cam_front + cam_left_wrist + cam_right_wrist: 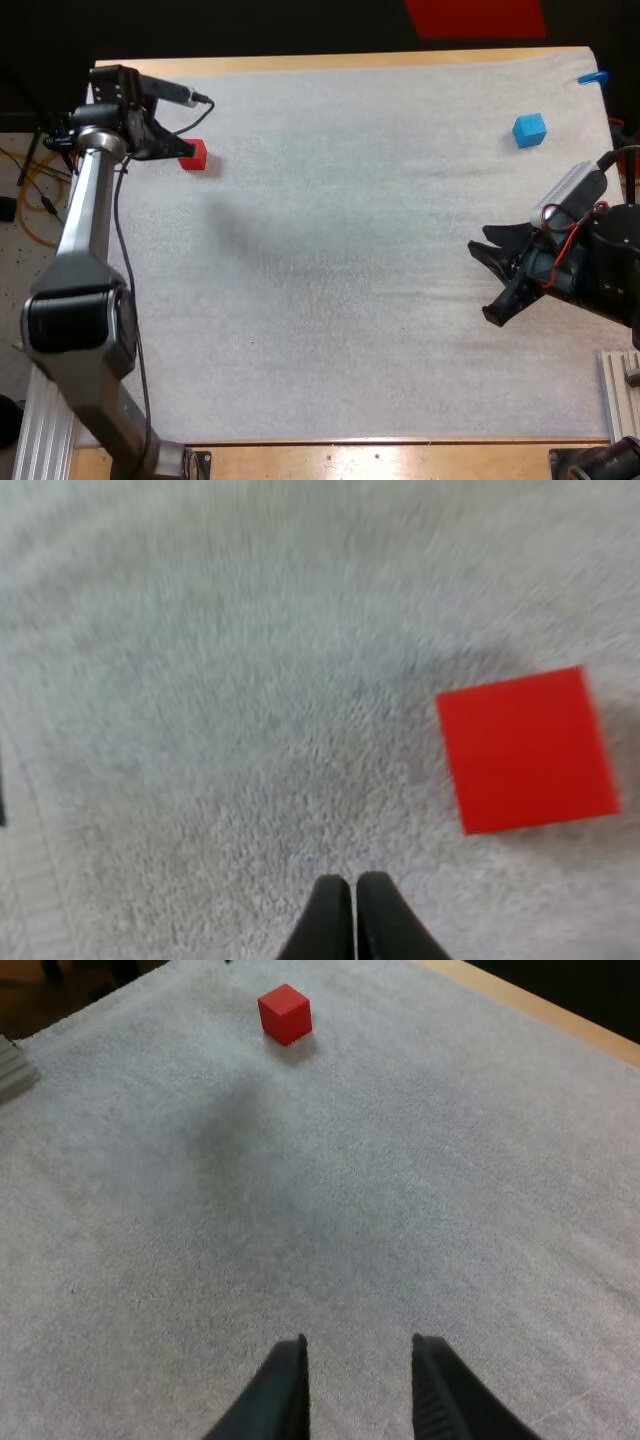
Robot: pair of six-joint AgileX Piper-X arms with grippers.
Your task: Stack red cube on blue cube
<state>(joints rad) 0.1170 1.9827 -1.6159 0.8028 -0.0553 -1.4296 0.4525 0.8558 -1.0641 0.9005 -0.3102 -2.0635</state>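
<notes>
Left gripper [352, 882] has its two black fingers pressed tip to tip with nothing between them. It points down at the white mat [350, 250], just beside the red cube [527, 750], which lies off to one side of the fingertips and is not touched. In the high view this gripper is near the mat's far left corner, with the red cube at its tip.

The right gripper [483, 283] is at the right side of the mat, its fingers partly open and clear of anything, with only bare mat under them. In the right wrist view the red cube is far ahead of these parted fingers.

The blue cube [529, 130] sits on the mat near its far right corner, beyond the right gripper and well apart from the red cube, across the width of the mat.
</notes>
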